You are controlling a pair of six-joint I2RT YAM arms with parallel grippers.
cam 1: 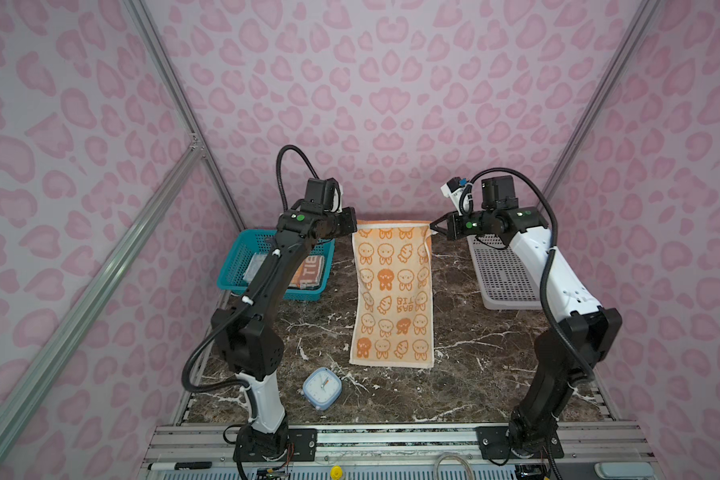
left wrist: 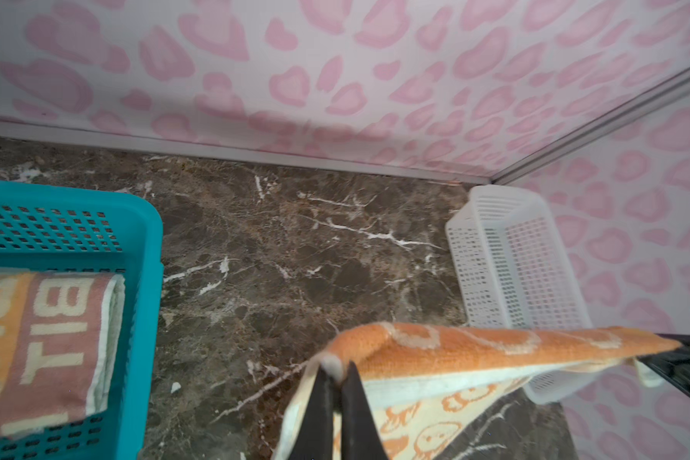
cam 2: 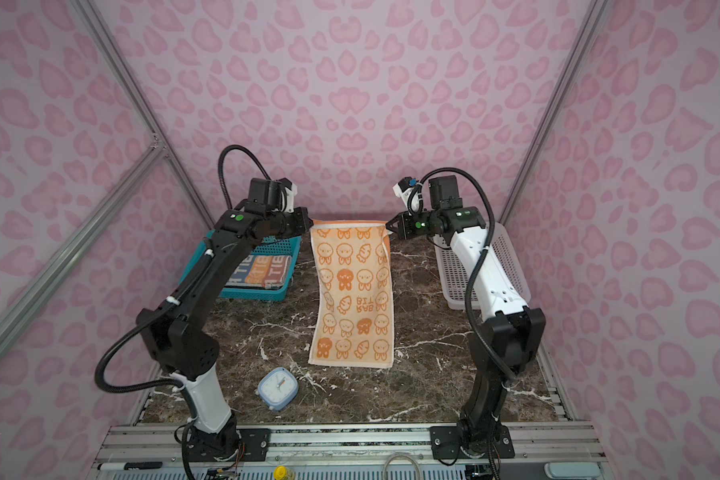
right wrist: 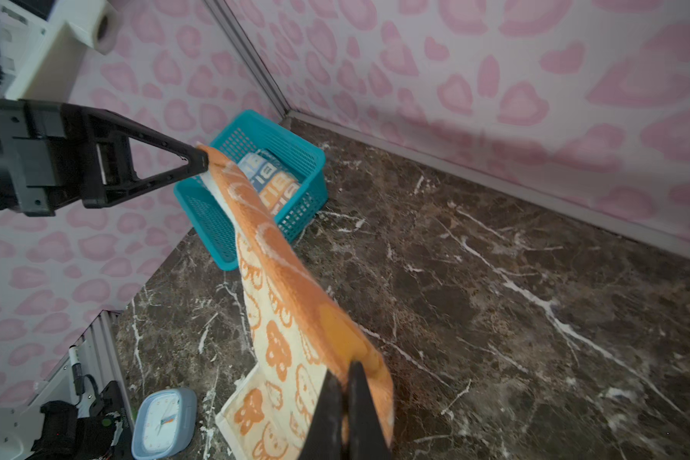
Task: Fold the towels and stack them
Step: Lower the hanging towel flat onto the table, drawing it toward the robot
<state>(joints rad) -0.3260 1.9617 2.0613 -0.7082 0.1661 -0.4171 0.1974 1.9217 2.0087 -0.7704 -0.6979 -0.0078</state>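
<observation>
Bench (cam 1: 474, 353), dark marble, carries everything. Orange-and-cream towel (cam 1: 391, 299) hangs mid-bench between both arms, its far edge lifted and pulled taut and its near edge down at the bench surface. White basket (cam 1: 504, 274) sits far right and teal basket (cam 1: 233, 266) far left, well apart. Striped towel (cam 1: 308, 272) lies folded inside the teal basket. Blue clock (cam 1: 321, 387) sits near the front, close to the hanging towel's near left corner. Left end effector (cam 1: 354, 225) is clamped on the orange-and-cream towel's far left corner. Right end effector (cam 1: 432, 226) is clamped on its far right corner.
</observation>
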